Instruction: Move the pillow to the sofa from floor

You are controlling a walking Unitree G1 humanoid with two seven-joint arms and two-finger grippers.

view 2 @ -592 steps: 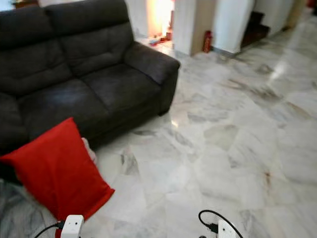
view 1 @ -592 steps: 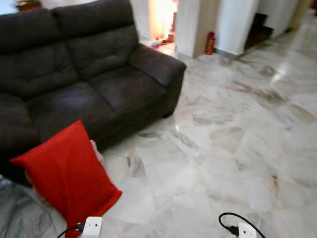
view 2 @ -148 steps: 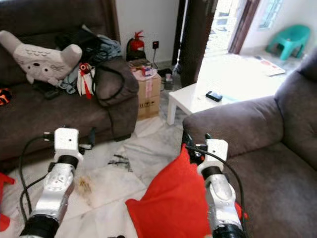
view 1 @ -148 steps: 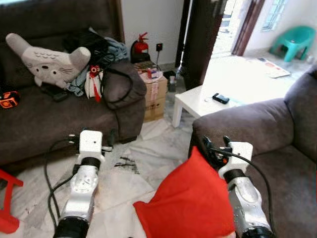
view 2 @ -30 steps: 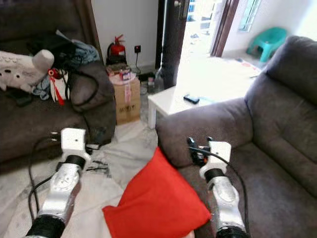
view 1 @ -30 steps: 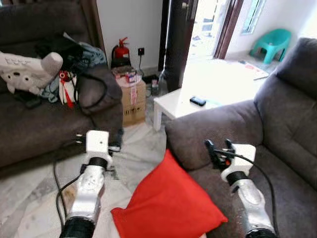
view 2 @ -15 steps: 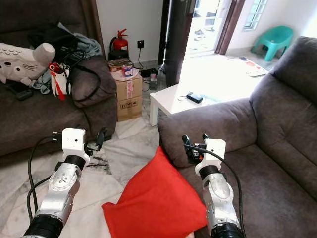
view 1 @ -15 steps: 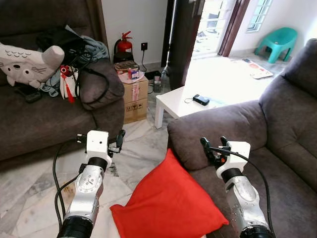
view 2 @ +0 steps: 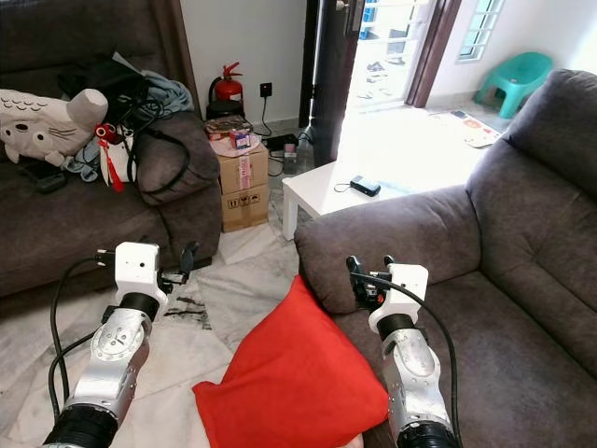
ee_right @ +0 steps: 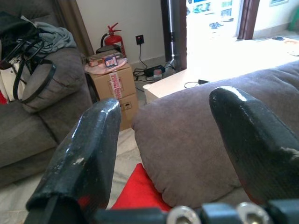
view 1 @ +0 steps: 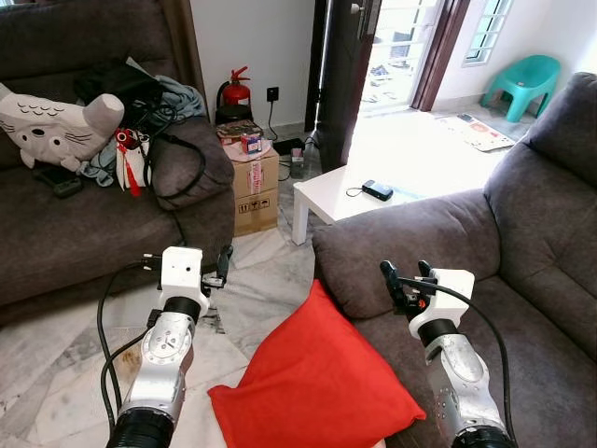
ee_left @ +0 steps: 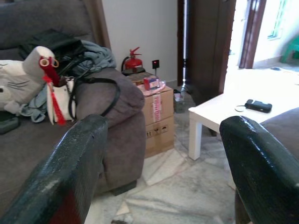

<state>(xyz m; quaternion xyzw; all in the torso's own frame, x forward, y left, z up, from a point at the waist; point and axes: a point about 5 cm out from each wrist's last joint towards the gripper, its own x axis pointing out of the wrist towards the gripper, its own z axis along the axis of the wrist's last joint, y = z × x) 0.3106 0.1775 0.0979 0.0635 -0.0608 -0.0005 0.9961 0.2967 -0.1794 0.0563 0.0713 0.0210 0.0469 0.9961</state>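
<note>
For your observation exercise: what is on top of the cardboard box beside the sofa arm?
On the cardboard box lie a pinkish sheet and a few small items, too small to identify.

You see a plain red pillow (view 1: 317,378), a dark grey sofa (view 1: 522,243), white grey-veined marble floor (view 1: 56,373), and a turquoise chair (view 1: 522,79).

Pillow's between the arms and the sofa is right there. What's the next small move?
Probably lower the grippers to the pillow and grasp it. It sits between the left gripper and right gripper, both open, its far corner against the armrest, and it looks to rest on the floor by the seat's front edge.
</note>
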